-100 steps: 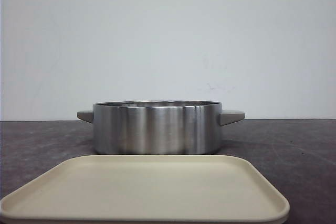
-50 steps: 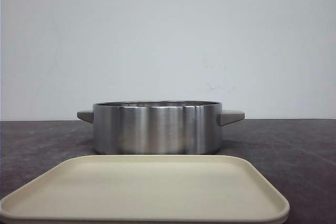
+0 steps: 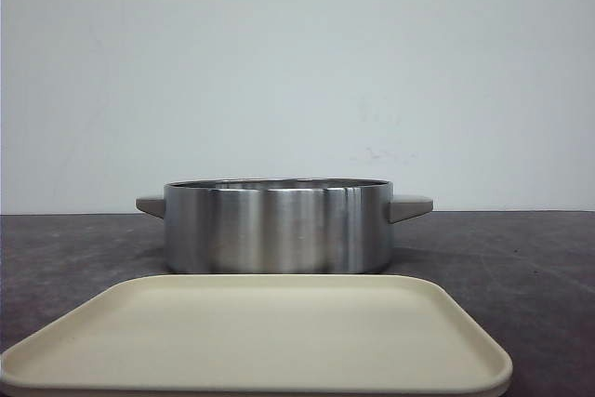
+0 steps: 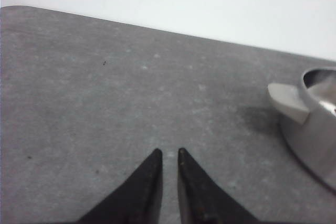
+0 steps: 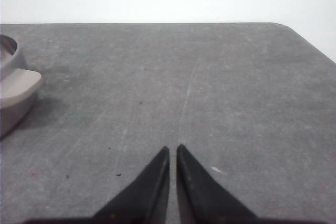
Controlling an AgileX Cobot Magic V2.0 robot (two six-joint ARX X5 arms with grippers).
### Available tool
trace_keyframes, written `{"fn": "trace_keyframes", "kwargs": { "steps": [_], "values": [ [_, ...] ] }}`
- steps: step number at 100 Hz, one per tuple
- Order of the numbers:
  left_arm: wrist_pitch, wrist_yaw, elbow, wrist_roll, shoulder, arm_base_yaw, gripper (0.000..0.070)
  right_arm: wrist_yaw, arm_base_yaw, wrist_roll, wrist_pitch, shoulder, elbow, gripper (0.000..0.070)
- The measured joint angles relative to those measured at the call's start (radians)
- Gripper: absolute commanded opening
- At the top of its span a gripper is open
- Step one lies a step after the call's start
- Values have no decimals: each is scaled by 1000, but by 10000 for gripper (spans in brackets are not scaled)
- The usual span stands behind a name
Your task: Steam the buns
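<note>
No buns show in any view; they are hidden or out of view. A shiny steel pot (image 3: 277,226) with two grey side handles stands mid-table behind an empty cream tray (image 3: 260,337). My left gripper (image 4: 169,151) is shut and empty over bare table, left of the pot; the pot's handle (image 4: 287,102) shows in the left wrist view. My right gripper (image 5: 172,149) is shut and empty over bare table, right of the pot; the pot's other handle (image 5: 18,85) shows in the right wrist view. Neither gripper shows in the front view.
The dark grey tabletop (image 3: 521,258) runs to a white wall behind. The table's far right corner (image 5: 286,27) shows in the right wrist view. The pot's inside is hidden from the front view.
</note>
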Motion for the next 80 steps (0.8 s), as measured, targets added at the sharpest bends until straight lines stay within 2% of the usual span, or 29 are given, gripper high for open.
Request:
{"fn": "trace_keyframes", "kwargs": {
  "steps": [20, 80],
  "values": [
    [0, 1, 0, 66, 0, 24, 16, 0, 0, 0, 0, 0, 0, 16],
    [0, 9, 0, 83, 0, 56, 17, 0, 0, 0, 0, 0, 0, 16]
  ]
}}
